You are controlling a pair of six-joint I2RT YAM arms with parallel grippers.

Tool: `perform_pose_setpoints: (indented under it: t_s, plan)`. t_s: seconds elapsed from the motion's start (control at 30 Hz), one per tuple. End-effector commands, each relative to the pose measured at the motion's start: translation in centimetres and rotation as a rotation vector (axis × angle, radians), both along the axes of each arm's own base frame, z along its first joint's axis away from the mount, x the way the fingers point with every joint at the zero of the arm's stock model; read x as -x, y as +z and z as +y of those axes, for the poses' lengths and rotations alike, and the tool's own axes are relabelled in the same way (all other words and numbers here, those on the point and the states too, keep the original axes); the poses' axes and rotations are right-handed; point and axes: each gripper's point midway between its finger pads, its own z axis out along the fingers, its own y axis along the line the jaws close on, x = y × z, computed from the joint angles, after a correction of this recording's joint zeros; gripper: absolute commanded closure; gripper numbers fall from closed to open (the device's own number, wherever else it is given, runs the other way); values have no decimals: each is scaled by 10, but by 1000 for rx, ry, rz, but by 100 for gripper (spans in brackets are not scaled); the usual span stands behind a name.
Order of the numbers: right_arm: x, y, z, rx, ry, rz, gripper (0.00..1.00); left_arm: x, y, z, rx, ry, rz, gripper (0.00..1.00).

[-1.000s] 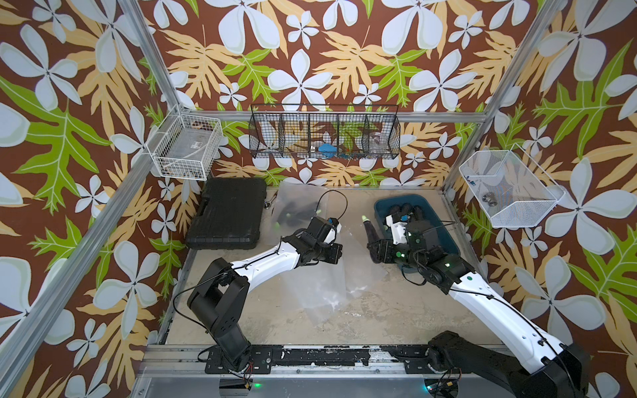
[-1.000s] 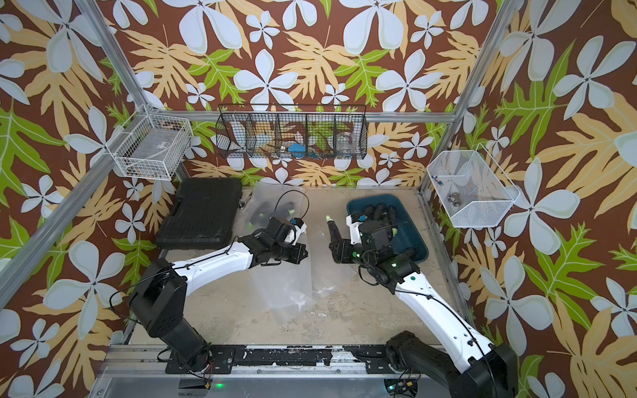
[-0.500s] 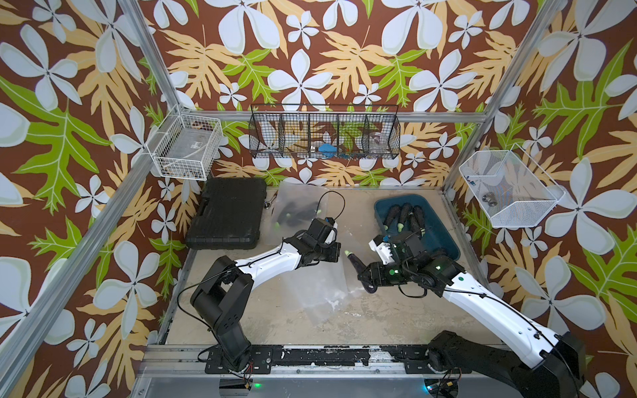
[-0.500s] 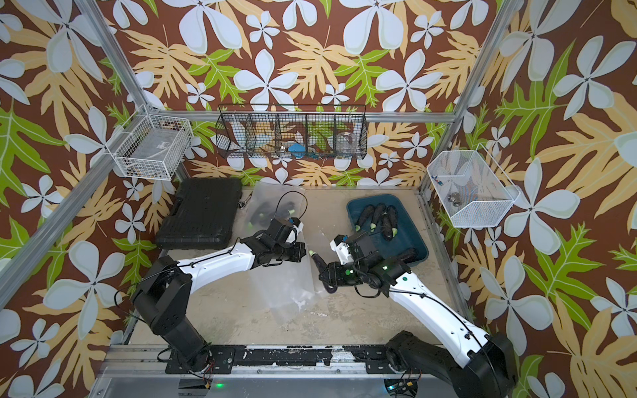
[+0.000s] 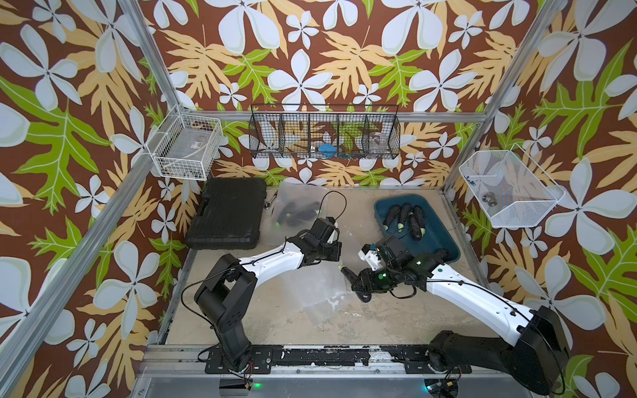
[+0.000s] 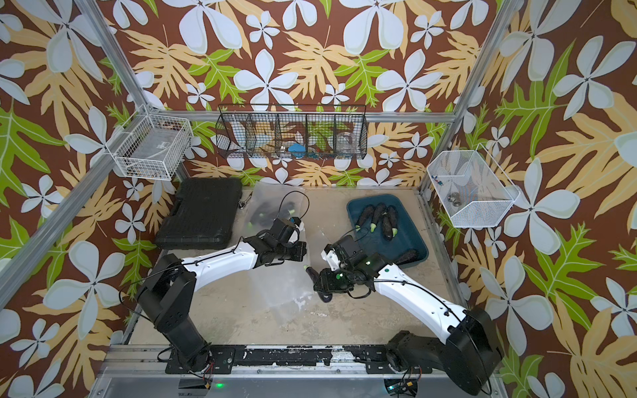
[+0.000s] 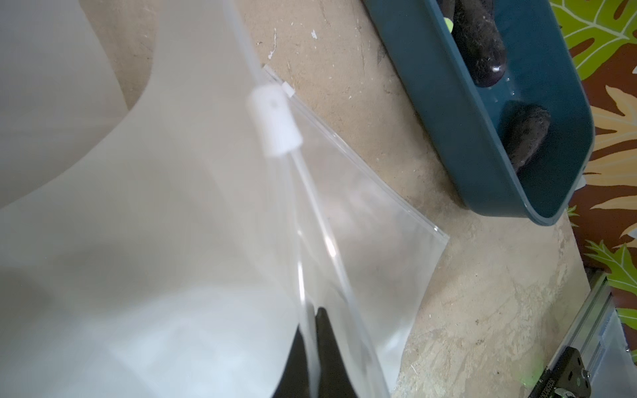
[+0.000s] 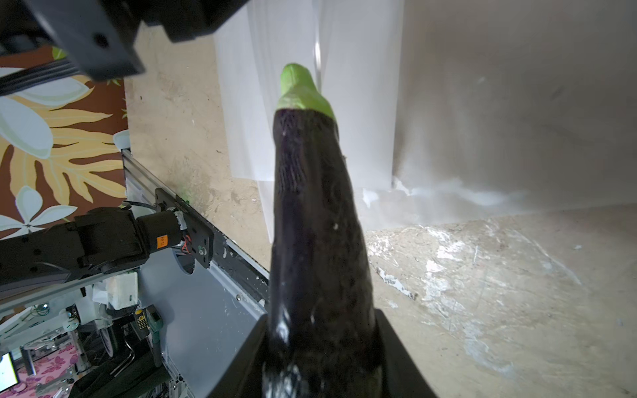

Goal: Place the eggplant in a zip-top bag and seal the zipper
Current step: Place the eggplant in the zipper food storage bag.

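A dark purple eggplant (image 5: 347, 274) (image 6: 312, 274) (image 8: 317, 224) with a green stem end is held in my right gripper (image 5: 358, 284) (image 8: 322, 315), which is shut on its thick end. The stem end points at the clear zip-top bag (image 5: 310, 289) (image 7: 362, 213) (image 8: 362, 103) lying mid-table. My left gripper (image 5: 334, 253) (image 7: 312, 318) is shut on the bag's upper lip and lifts it off the lower sheet. The white slider (image 7: 275, 120) sits partway along the zipper track. The two grippers are close together, and the eggplant's tip is just short of the bag's mouth.
A blue tray (image 5: 439, 229) (image 7: 465, 138) holding several more eggplants stands behind the right arm. Another clear bag (image 5: 296, 210) with dark eggplants in it lies at the back. A black case (image 5: 227, 217) sits back left. Wire baskets hang on the walls.
The right arm has carried the eggplant from over the blue tray forward and to the left, down to the bag's mouth. The left gripper has kept its hold on the bag's lip.
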Motion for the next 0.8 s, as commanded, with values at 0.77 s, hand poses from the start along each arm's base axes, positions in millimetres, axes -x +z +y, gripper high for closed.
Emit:
perform_pose_setpoints:
  t_s: [0.77]
  plan:
    - [-37, -6, -9, 181, -48, -59, 84, 41, 28, -20, 7, -160, -22, 100]
